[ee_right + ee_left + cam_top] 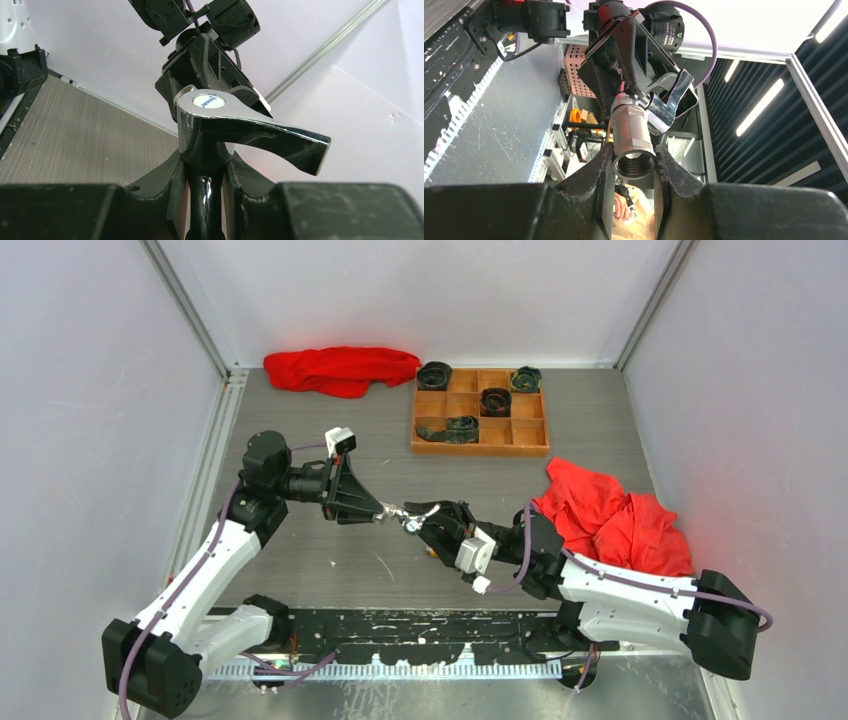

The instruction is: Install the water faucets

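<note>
The silver faucet [410,519] sits at the middle of the top view, spanning the gap between the two grippers, which meet there from either side. We see the left gripper [385,512] coming in from the left with its jaws clamped on the faucet's round threaded end; in the left wrist view the open mouth of that end faces the camera, pinched between the black fingers [600,170]. The right gripper [428,523] comes in from the lower right and is closed on the shiny stem just below the handle [250,131], which sticks out toward the right of the right wrist view. In the upper right of the top view a wooden tray [480,449] holds dark rolls [495,400] in its compartments. One red cloth [340,368] lies at the upper left by the back wall, and another red cloth [615,522] lies at the right, just behind the right arm.
</note>
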You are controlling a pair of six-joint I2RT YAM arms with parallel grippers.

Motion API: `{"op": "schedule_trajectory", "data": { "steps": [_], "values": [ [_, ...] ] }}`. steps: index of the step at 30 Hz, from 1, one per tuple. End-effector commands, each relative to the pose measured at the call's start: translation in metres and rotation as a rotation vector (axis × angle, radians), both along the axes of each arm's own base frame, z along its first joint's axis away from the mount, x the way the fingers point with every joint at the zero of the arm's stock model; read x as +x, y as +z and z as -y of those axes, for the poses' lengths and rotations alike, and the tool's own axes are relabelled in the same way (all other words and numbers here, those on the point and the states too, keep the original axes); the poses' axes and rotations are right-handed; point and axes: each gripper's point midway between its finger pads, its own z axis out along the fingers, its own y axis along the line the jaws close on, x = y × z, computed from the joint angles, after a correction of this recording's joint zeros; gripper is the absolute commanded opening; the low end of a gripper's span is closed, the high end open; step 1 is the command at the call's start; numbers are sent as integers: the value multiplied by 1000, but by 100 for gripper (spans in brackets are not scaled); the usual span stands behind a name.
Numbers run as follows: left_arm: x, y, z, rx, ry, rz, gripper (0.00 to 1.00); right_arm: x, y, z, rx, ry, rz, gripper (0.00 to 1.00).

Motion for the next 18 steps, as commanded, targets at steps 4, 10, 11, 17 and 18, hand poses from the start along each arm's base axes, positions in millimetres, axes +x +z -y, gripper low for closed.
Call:
{"op": "schedule_trajectory", "data": {
  "steps": [4, 10, 11, 17, 18],
  "values": [
    [-12, 14, -1, -22, -39, 62, 0, -10, 55, 10, 170, 22, 88, 1],
    [-15, 23, 2, -33, -66, 81, 0, -17, 59, 12, 190, 50, 97, 1],
    [-14, 23, 2, -33, -68, 80, 0, -18, 60, 12, 193, 59, 97, 1],
    [-12, 23, 3, -37, -74, 88, 0, -21, 58, 13, 204, 78, 76, 1],
    [-13, 25, 3, -40, -78, 94, 0, -20, 56, 13, 205, 75, 70, 1]
  ]
}}
